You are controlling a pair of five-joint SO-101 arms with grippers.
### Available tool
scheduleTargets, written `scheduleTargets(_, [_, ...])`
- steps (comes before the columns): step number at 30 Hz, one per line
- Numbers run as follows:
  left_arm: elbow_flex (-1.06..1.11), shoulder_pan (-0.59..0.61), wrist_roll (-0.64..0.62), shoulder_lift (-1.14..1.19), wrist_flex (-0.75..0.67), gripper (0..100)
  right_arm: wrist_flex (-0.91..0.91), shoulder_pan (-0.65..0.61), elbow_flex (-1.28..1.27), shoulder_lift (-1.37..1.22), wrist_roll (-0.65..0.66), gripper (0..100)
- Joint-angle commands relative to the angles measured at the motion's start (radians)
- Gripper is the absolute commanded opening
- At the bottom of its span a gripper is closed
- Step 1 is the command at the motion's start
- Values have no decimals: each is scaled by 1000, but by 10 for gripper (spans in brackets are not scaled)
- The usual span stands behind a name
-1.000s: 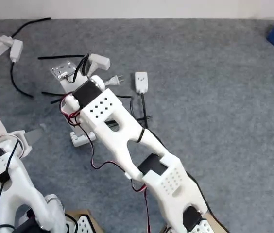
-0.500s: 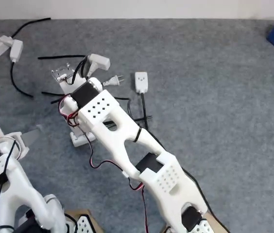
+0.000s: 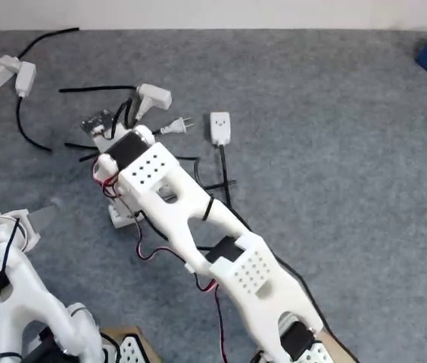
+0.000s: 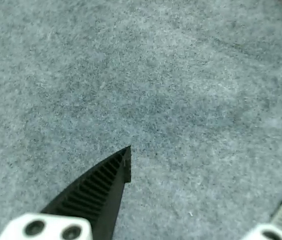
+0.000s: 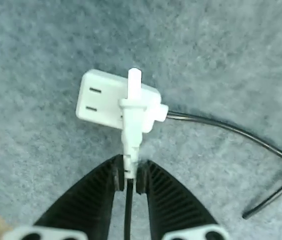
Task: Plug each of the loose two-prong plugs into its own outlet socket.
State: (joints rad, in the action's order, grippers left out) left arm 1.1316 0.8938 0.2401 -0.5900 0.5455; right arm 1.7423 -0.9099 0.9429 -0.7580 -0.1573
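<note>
Right wrist view: aligning step, seemingly, with right gripper (image 5: 127, 176) pinched shut on white plug (image 5: 131, 112) at cord end, hanging just over socket (image 5: 97, 102), left of centre in high view; next likely needs prongs turned toward slots; left gripper (image 4: 211, 170) spread, empty.

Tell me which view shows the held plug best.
The right wrist view: the plug sits between the fingers, before a socket. In the high view the right arm covers it; the left wrist view faces carpet.
</note>
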Motion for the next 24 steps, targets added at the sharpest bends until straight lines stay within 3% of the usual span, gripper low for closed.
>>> scheduleTargets(1, [-10,-1,8,-10,-12,461,24,41,82,39,9,8])
scheduleTargets(7, [-64,-81,6,-8,29,461,24,48,108,48,18,8])
scheduleTargets(12, [-311,-213,6,15,402,461,24,50,127,163,94,8])
scheduleTargets(17, [-591,-348,8,156,704,461,25,99,120,490,186,8])
scheduleTargets(20, [-746,-366,6,260,801,461,25,143,-122,746,186,8])
scheduleTargets(24, [-926,-375,3,334,904,461,-59,91,-605,1029,199,8])
